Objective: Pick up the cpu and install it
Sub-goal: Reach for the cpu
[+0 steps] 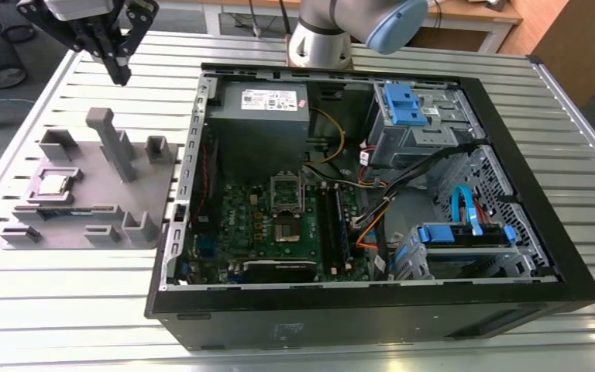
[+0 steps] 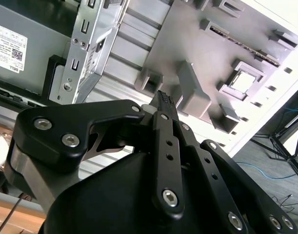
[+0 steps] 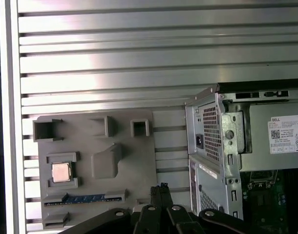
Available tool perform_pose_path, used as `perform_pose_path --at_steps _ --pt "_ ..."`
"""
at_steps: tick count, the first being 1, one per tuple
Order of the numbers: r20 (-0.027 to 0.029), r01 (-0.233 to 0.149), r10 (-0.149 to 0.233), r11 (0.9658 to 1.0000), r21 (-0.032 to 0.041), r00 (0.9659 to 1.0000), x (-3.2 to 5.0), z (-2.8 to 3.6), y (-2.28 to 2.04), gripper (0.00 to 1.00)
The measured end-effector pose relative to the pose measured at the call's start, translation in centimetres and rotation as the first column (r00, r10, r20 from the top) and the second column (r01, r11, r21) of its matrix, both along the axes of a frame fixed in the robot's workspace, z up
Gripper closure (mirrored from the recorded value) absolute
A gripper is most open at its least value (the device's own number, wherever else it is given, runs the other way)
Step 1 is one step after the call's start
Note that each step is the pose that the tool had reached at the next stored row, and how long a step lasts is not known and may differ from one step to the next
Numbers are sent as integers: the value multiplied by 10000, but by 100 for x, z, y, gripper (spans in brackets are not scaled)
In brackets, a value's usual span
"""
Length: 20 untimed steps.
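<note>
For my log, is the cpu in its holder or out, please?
In: the cpu lies flat in a recess of the grey holder.

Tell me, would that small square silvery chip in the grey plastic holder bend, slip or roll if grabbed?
Probably stiff: the small square silvery chip shows a flat metal top. That smooth, shiny top may be slippery. Lying flat in a recess of the grey plastic holder, it is unlikely to roll.

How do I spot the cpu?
Find the big open computer case, then the flat grey tray lying beside it on the exterior view's left. The cpu is the small shiny silver square sitting in a pocket of that tray; the other pieces near it are dull grey blocks and a long thin blue strip.
</note>
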<state>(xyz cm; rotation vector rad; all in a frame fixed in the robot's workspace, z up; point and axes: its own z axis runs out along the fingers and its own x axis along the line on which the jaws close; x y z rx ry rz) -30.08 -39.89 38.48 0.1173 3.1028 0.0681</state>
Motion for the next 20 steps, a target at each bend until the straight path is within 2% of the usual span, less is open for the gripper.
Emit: perform_pose_path --at_steps 11,20 --pt "10 0 0 10000 0 10000 -220 -21 0 89" --pt "10 0 0 10000 0 10000 -245 -22 0 89"
